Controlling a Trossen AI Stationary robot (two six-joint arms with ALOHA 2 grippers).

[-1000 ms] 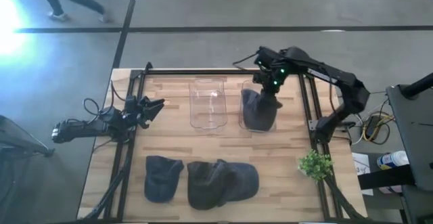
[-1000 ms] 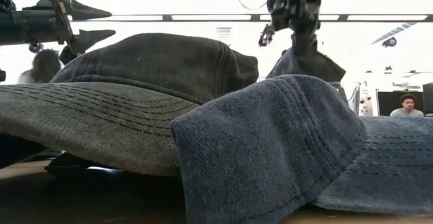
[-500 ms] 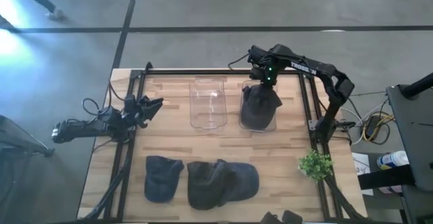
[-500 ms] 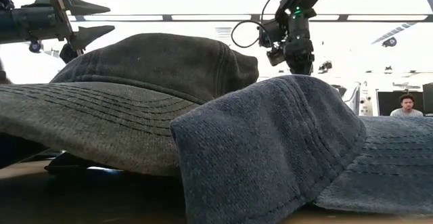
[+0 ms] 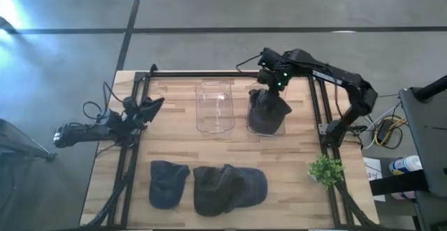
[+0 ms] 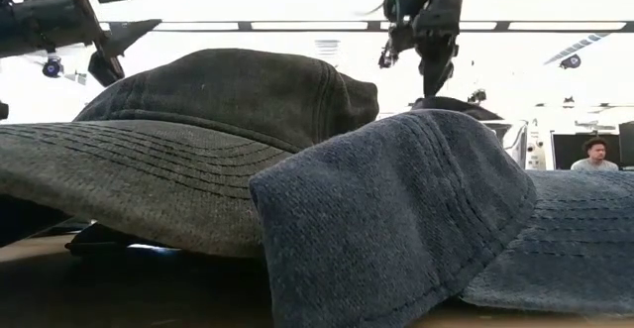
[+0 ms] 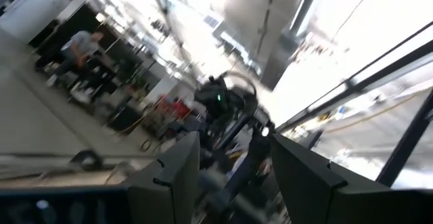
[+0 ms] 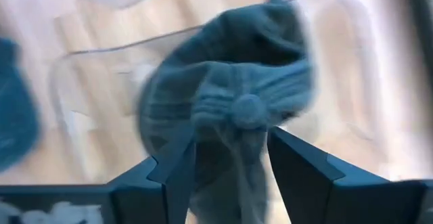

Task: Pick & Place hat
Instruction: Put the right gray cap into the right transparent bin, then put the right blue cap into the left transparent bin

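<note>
A dark blue-grey hat (image 5: 267, 112) lies crumpled in the right clear bin (image 5: 250, 123) at the table's far side, its top button (image 8: 249, 109) facing up. My right gripper (image 5: 267, 86) hangs open just above it. In the right wrist view the gripper (image 8: 230, 163) has a finger on either side of the hat's crown (image 8: 230, 88). In the low view it (image 6: 436, 65) stands clear above the hat's top (image 6: 451, 104). My left gripper (image 5: 157, 104) waits open in the air over the table's left edge.
A second clear bin (image 5: 214, 105) stands left of the filled one. More hats (image 5: 170, 183) (image 5: 229, 188) lie along the near edge and fill the low view (image 6: 228, 110) (image 6: 396, 219). A small plant (image 5: 326, 169) is at the right edge. A person (image 6: 594, 152) sits far behind.
My right gripper has lowered the hat into the right bin, opened and let go. The hat, which hung stretched below the fingers, now sits slumped in the bin. My left gripper has drifted slightly upward.
</note>
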